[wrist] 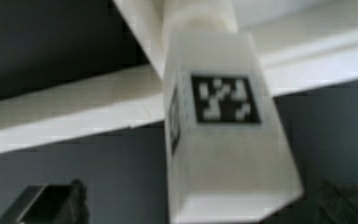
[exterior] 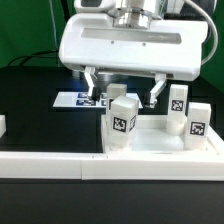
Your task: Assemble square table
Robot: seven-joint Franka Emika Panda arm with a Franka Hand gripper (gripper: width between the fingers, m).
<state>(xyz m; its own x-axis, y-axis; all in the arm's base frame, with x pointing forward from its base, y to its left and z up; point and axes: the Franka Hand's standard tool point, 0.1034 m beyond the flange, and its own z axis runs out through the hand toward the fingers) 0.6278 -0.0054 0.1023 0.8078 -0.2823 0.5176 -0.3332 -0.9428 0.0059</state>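
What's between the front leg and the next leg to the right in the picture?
Just bare white tabletop. The exterior view shows nothing standing between the front leg and the next leg toward that view's right.

The large white plastic square slab is partly hidden behind upright white block legs, while the wrist view's tagged white leg is blurred and cropped.

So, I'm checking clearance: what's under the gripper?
A tagged leg stands upright below the open gripper, between its fingers. The marker board lies well behind the gripper. The leg stands on the white slab.
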